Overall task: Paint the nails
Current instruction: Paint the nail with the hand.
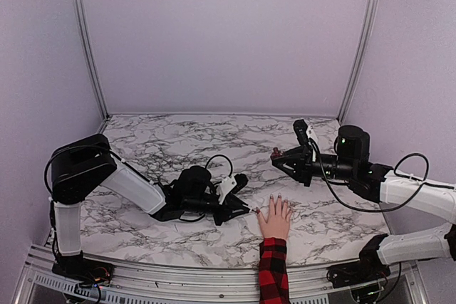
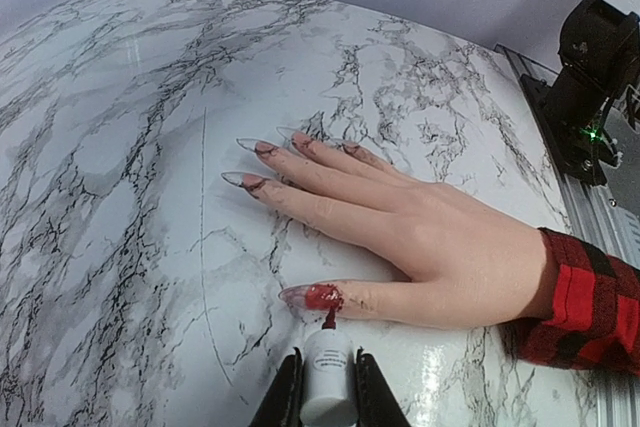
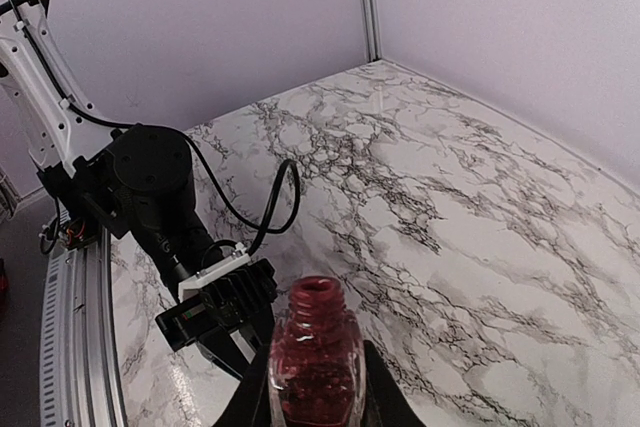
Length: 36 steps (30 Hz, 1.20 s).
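A pale hand [image 1: 274,217] with a red-and-black plaid sleeve [image 1: 273,272] lies flat on the marble table near the front edge. In the left wrist view, its long pointed nails [image 2: 250,180] are clear with dark bases, and the thumbnail [image 2: 318,297] is partly coated red. My left gripper [image 2: 328,387] is shut on a white brush cap [image 2: 328,367], whose red brush tip touches the thumbnail. It shows low beside the thumb in the top view [image 1: 246,209]. My right gripper [image 3: 315,382] is shut on an open red polish bottle [image 3: 315,347], held above the table right of centre [image 1: 276,154].
The right arm's base [image 2: 590,77] stands past the hand by the metal front rail [image 2: 600,217]. The left arm's wrist and cable [image 3: 165,197] lie low across the table. Purple walls close in the back and sides.
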Each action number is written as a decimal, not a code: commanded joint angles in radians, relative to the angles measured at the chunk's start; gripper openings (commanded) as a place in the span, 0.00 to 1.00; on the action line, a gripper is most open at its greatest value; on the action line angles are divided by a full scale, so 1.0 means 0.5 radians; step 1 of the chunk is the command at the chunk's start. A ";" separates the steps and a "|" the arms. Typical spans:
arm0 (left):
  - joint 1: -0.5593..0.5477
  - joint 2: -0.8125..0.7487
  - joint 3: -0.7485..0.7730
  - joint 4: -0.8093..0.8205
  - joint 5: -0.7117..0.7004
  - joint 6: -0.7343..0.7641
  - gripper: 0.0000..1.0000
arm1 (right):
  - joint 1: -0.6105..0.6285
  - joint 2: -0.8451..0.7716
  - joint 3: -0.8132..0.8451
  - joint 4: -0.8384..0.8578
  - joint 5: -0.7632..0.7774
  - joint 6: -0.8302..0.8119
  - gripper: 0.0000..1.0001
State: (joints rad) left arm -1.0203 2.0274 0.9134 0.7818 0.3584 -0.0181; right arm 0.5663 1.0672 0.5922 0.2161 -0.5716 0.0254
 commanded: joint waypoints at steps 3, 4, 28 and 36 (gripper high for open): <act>-0.009 0.046 0.053 0.059 0.017 -0.003 0.00 | -0.019 0.001 0.094 -0.004 -0.007 0.005 0.00; -0.009 0.050 0.054 0.059 0.014 -0.006 0.00 | -0.019 0.001 0.093 -0.004 -0.010 0.005 0.00; -0.009 0.076 0.064 0.059 -0.025 -0.042 0.00 | -0.021 0.009 0.101 -0.003 -0.004 0.004 0.00; -0.009 0.047 0.059 0.062 0.009 -0.040 0.00 | -0.019 0.022 0.110 -0.009 -0.006 0.001 0.00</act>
State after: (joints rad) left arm -1.0206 2.0567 0.9302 0.7856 0.3565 -0.0399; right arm 0.5659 1.0733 0.5926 0.2134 -0.5713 0.0254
